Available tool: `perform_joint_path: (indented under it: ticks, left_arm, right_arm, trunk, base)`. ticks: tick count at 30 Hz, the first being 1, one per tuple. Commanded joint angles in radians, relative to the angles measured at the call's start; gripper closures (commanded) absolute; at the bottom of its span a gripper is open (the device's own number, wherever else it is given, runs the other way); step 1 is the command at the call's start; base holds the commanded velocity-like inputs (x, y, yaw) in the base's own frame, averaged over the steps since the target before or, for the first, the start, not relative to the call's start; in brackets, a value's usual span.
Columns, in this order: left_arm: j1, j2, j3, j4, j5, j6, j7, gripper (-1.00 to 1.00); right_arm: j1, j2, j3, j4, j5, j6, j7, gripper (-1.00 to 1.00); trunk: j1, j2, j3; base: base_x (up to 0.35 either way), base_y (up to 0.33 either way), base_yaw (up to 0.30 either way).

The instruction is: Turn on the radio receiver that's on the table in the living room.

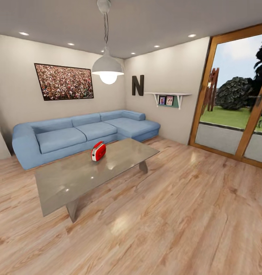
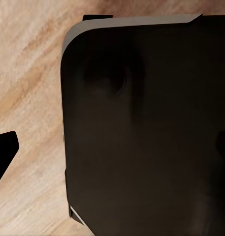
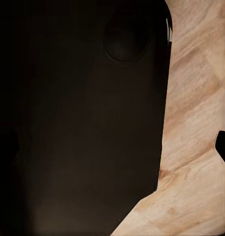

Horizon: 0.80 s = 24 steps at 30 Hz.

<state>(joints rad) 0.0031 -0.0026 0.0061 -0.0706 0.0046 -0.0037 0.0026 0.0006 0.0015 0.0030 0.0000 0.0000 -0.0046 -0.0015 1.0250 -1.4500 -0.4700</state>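
From the head view, the living room lies ahead: a long blue sofa [image 1: 83, 133] runs along the far wall and turns at the corner, under a crowd-photo picture [image 1: 64, 81] and a white pendant lamp [image 1: 107, 68]. In front of the sofa stands the low grey worktop [image 1: 70, 179], its glossy top mirroring the lights. The radio receiver [image 1: 98, 151] stands upright on it, towards the sofa-side edge and near the middle of its length, red with white trim. A letter N [image 1: 137, 85] and a small wall shelf [image 1: 167, 96] mark the right wall, beside a wood-framed glass door [image 1: 238, 95] giving onto a lawn.

The left wrist view looks down on a dark rounded body of the robot [image 2: 146, 132] over wood plank floor [image 2: 28, 73], with one black tip at the picture's edge; whether the fingers are released or clenched cannot be told.

The right wrist view gives the same kind of sight: dark body, plank floor [image 3: 196, 123], a black sliver at the edge, and the state of the fingers cannot be told.
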Motion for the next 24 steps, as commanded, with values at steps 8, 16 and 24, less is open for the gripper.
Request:
perform_joint_path:
  ticks: [8,16,24]
  left_arm:
    - [0.0,-0.003,0.001,-0.001,0.0,-0.001,-0.001,-1.0]
    - [-0.001,-0.004,0.0,-0.001,0.0,-0.001,-0.001,-1.0]
    - [0.0,-0.002,0.0,0.0,0.0,-0.001,0.0,-1.0]
  right_arm:
    - [0.0,0.0,0.0,0.0,0.0,0.0,0.0,-1.0]
    - [0.0,0.0,-0.001,0.0,0.0,0.0,0.0,-1.0]
    - [0.0,0.0,-0.001,0.0,0.0,0.0,0.0,-1.0]
  trunk:
    - [0.0,0.0,0.0]
    - [0.0,0.0,0.0]
    - [0.0,0.0,0.0]
  base:
    - [0.278,-0.169,0.118]
    - [0.267,-0.177,0.003]
    - [0.085,-0.045,0.0]
